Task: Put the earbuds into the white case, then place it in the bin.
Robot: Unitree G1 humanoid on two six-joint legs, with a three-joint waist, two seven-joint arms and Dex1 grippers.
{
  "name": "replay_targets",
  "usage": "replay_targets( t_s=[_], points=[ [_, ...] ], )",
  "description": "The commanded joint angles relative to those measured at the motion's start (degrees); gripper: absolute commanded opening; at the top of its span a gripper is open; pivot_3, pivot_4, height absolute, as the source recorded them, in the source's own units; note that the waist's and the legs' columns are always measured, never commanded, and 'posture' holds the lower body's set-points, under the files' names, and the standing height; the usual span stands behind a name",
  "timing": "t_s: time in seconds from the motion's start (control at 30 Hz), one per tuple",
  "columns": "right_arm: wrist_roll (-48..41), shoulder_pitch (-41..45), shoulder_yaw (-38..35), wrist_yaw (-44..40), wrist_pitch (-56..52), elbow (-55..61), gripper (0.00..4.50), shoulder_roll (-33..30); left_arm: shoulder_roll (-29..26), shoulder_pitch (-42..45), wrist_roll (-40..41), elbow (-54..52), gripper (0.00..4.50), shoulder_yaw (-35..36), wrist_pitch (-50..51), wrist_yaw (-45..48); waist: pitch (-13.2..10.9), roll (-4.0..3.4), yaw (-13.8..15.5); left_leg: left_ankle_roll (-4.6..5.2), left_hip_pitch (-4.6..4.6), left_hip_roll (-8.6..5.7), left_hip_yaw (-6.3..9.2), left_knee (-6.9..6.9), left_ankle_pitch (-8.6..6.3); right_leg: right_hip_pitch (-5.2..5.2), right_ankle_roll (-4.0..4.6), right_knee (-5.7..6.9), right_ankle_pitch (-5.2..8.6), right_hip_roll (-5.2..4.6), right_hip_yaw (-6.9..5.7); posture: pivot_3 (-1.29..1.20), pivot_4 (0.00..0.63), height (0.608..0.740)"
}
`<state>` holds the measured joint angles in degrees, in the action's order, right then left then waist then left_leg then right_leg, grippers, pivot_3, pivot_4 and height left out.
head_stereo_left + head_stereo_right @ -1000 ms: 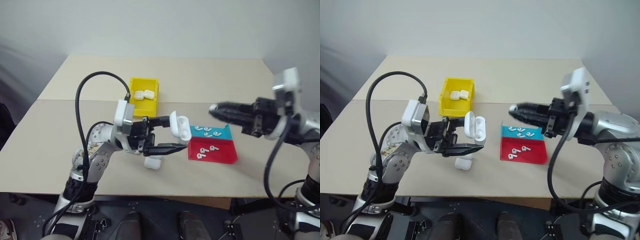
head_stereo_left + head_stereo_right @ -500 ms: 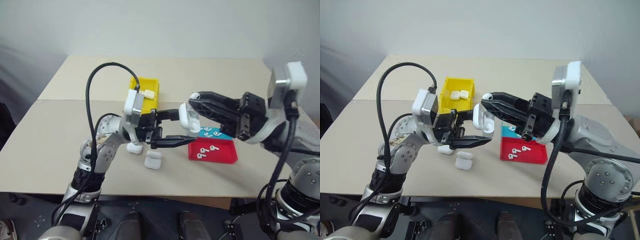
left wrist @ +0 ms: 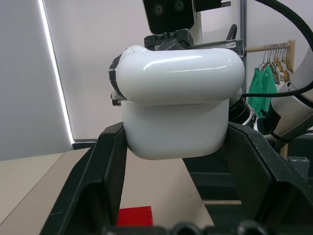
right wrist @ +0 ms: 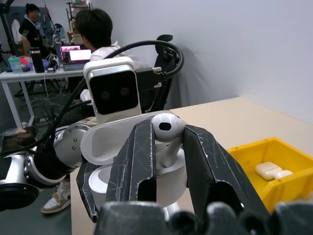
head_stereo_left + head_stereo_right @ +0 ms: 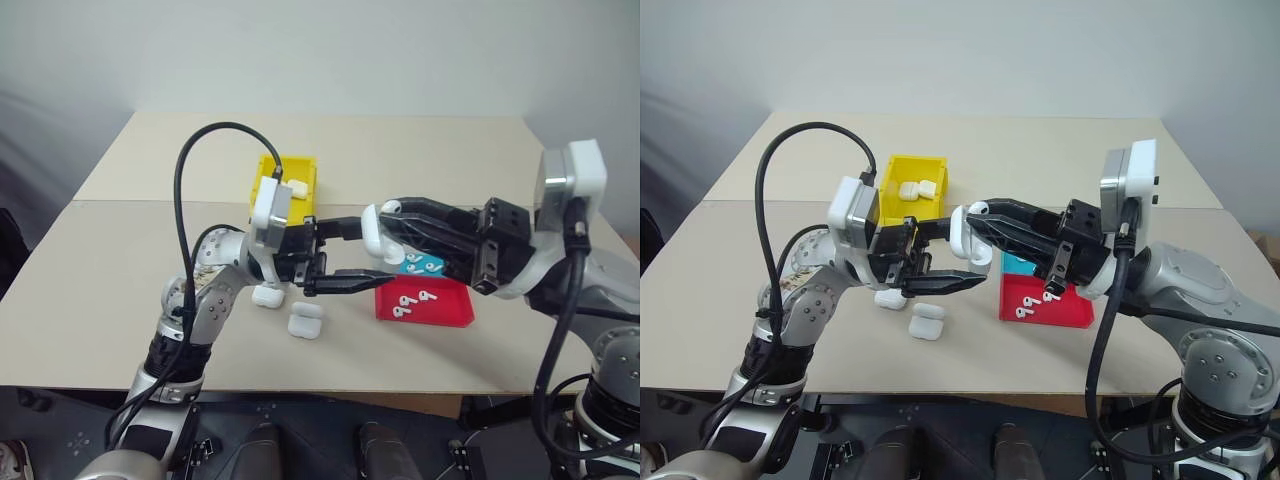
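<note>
Insertion stage: the left tool (image 5: pixel 345 255) is clenched on the small glossy white hinged earbud case (image 5: pixel 372 228), lid open, held in the air just in front of the bright yellow open-top plastic bin (image 5: pixel 285 186). Within the last second the right tool (image 4: pixel 168 142) has swung in from well to the case's right and now pinches one tiny white glossy earbud (image 4: pixel 167 128) directly over the case's open mouth, so seating this bud appears imminent; closing the lid and the transfer to the bin remain. More earbuds lie in the flat teal tray (image 5: pixel 437 263) and red tray (image 5: pixel 452 311) beneath the right arm. Two spare white cases (image 5: pixel 306 321) rest on the beige table (image 5: pixel 90 290) below the held case; the table's near edge is close, with open room toward the bin.
</note>
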<state>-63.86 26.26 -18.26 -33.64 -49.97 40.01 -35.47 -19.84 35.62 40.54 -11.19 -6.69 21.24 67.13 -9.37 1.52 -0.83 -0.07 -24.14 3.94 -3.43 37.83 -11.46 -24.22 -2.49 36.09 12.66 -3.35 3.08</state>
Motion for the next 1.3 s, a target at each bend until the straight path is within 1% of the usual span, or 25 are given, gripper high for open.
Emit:
replay_targets(
  t_s=[0.03,0.1,0.27,0.47,0.6,0.67,0.73,0.83,0.87,0.93,0.97,1.0,1.07,1.17,1.3],
  points=[
    [-0.9,-0.5,0.5,-0.2,1.8,0.8,1.38,-1.7,0.5,0.4,0.5,-1.2,2.74,0.9,-0.7,-0.1,0.0,0.00,0.0,0.00,0.00,0.00,0.00,0.00,0.00,0.00,-0.01,0.00,0.00,0.00,0.00,0.00,0.150,0.740],
    [-1.1,-0.8,0.6,-0.5,2.4,0.6,1.99,-2.5,0.6,0.3,0.3,-1.2,2.74,0.9,-0.9,-0.4,0.0,0.00,0.0,0.00,0.01,0.01,0.00,0.00,0.00,0.00,-0.01,0.00,0.01,0.00,0.00,0.00,0.150,0.740],
    [-1.5,-0.5,0.8,-1.2,3.9,-0.2,3.68,-4.0,0.7,0.1,0.0,-1.3,2.74,0.9,-1.1,-0.4,0.0,0.00,0.0,0.00,0.00,0.00,0.00,0.00,0.00,0.00,-0.03,-0.01,0.02,0.00,0.00,0.00,0.150,0.740],
    [-1.2,1.7,-0.7,-1.6,5.7,-4.2,3.68,-5.4,0.2,-0.8,0.1,-2.0,2.74,1.2,-1.2,-0.4,0.0,0.00,-0.1,0.00,0.00,0.00,0.00,0.00,0.00,0.00,-0.03,-0.01,0.02,0.00,0.00,0.00,0.150,0.740],
    [7.9,3.2,0.8,-7.4,8.7,-11.0,3.68,-11.5,-1.7,-2.1,0.5,-3.4,2.74,1.8,-0.6,0.6,0.0,0.00,0.0,0.00,0.00,0.00,-0.01,-0.01,0.00,-0.02,-0.01,-0.02,0.02,0.00,0.00,0.00,0.150,0.740],
    [12.9,4.9,3.4,-11.1,10.3,-16.1,3.68,-15.0,-2.5,-2.4,0.5,-3.6,2.74,2.0,-0.7,0.8,0.0,0.00,0.0,0.00,-0.01,0.00,-0.01,-0.02,0.00,-0.03,-0.01,-0.03,0.02,0.00,0.00,0.00,0.150,0.740],
    [19.9,7.3,8.2,-15.2,12.7,-21.6,3.68,-18.7,-3.2,-2.8,0.8,-4.1,2.74,2.5,-0.7,0.8,0.0,0.00,-0.1,0.00,-0.01,0.00,-0.05,-0.02,0.00,-0.04,0.01,-0.04,0.03,-0.01,0.03,0.00,0.150,0.740],
    [38.9,13.3,23.8,-22.4,21.3,-31.3,3.68,-24.0,-3.7,-3.8,1.1,-5.4,2.74,3.5,-0.6,-0.4,0.0,-0.02,-0.4,0.00,0.02,0.00,-0.11,-0.02,0.00,-0.09,0.07,-0.04,0.14,-0.01,0.07,0.00,0.150,0.740],
    [43.3,14.9,27.2,-24.0,23.7,-33.6,3.68,-24.6,-3.7,-4.0,1.0,-5.6,2.74,3.6,-0.6,-0.7,0.0,-0.02,-0.5,0.00,0.02,0.01,-0.11,-0.04,0.00,-0.09,0.12,-0.04,0.24,0.00,0.08,0.00,0.150,0.740],
    [54.4,19.1,35.7,-27.0,31.1,-39.5,3.31,-23.8,-3.9,-4.9,1.0,-6.3,2.74,3.9,-0.7,-1.1,0.0,-0.02,-0.5,0.00,0.02,0.02,-0.11,-0.05,0.00,-0.12,0.12,-0.04,0.29,0.00,0.08,0.00,0.150,0.740],
    [58.3,20.7,38.5,-28.4,34.3,-42.1,3.12,-23.2,-4.0,-5.2,0.9,-6.6,2.74,4.0,-0.8,-1.3,0.0,-0.02,-0.5,0.00,-0.01,0.01,-0.11,-0.06,0.00,-0.16,0.09,-0.03,0.28,0.00,0.09,0.00,0.150,0.740],
    [62.2,22.3,41.3,-29.7,37.6,-45.2,2.82,-22.4,-4.0,-5.5,0.9,-6.8,2.74,4.2,-0.9,-1.4,0.0,-0.02,-0.5,0.00,-0.01,0.01,-0.13,-0.05,0.00,-0.17,-0.07,-0.03,0.18,0.01,0.10,0.00,0.150,0.740],
    [67.0,24.6,44.2,-31.5,42.7,-50.9,2.17,-20.7,-3.9,-5.6,0.8,-7.0,2.74,4.3,-0.9,-1.8,0.0,-0.02,-0.3,0.00,-0.05,0.00,-0.13,-0.06,0.00,-0.19,-0.17,-0.03,0.12,0.00,0.10,0.00,0.150,0.740],
    [73.6,29.2,47.7,-32.8,51.7,-61.9,2.17,-17.3,-3.8,-6.0,0.7,-7.7,2.74,4.5,-1.0,-2.5,0.0,-0.02,-0.2,0.00,-0.08,-0.01,-0.15,-0.05,0.00,-0.20,0.01,-0.06,0.00,-0.01,0.10,0.00,0.150,0.740],
    [77.1,34.6,49.1,-36.7,60.6,-73.9,2.17,-13.6,-3.7,-6.7,0.6,-8.3,2.74,4.6,-1.3,-3.3,0.0,-0.02,0.0,0.00,-0.07,-0.01,-0.14,-0.06,0.00,-0.19,0.16,-0.06,-0.09,-0.01,0.08,0.00,0.150,0.740]
  ],
)
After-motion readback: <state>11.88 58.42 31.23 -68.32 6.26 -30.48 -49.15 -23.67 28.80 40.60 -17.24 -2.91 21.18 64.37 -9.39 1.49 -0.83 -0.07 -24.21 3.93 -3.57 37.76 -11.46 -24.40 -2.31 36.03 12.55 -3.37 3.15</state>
